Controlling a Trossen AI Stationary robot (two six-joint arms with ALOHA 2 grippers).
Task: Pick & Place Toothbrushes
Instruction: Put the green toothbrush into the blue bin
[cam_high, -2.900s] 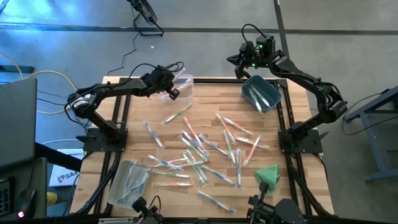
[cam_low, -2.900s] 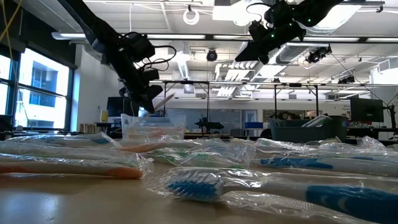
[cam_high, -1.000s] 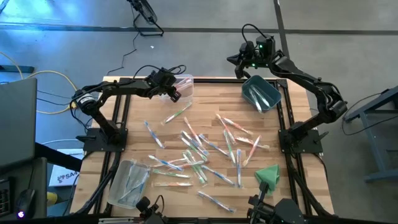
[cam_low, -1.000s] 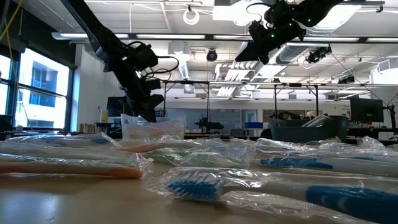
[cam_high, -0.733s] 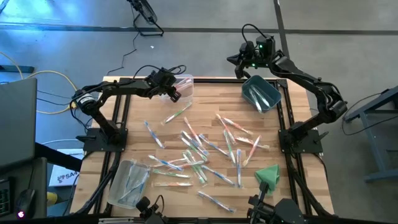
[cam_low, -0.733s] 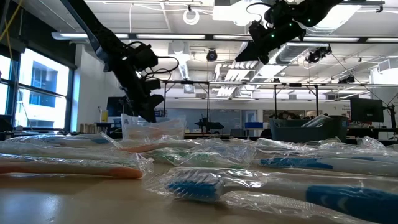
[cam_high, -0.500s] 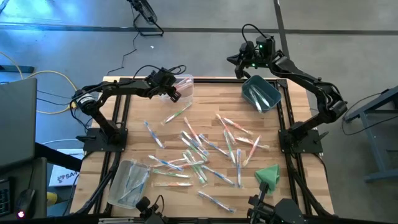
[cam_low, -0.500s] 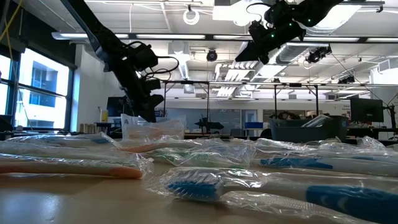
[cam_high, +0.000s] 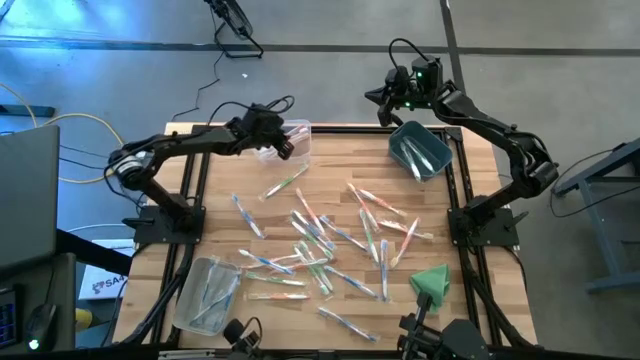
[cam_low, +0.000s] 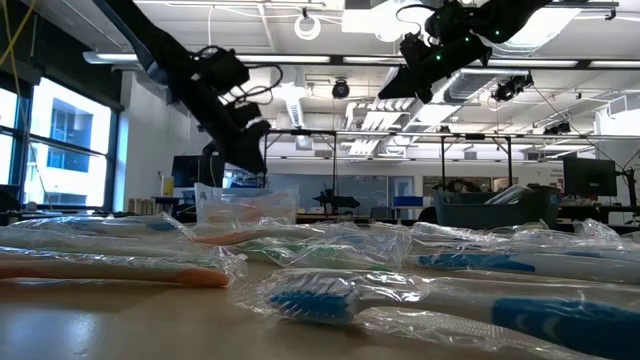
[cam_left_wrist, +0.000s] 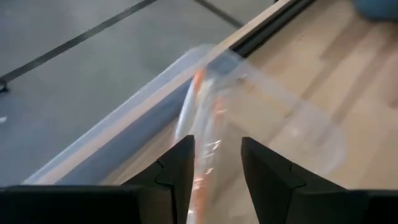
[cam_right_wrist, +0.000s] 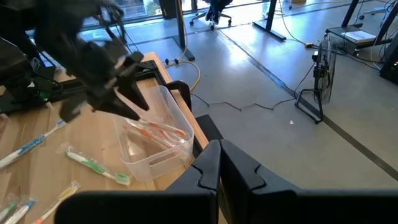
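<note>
Wooden surface (cam_high: 330, 160), toothbrushes (cam_high: 325, 240) scattered.
Your left gripper (cam_high: 283, 148) hangs over the clear bin (cam_high: 296, 140), jaws parted, empty; your right gripper (cam_high: 383, 107) waits with jaws closed.

Toothbrushes (cam_high: 330, 240) scattered mid-table, bins (cam_high: 420, 150) at three corners

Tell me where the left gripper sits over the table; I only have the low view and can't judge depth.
Observer: From above, the left gripper hangs over the clear bin at the table's far left corner.
Operator: Anything in that bin?
Observer: The right wrist view shows orange toothbrushes lying inside it.
Operator: And the right arm?
Observer: The right gripper is shut and empty, raised by the far side of the teal bin.
</note>
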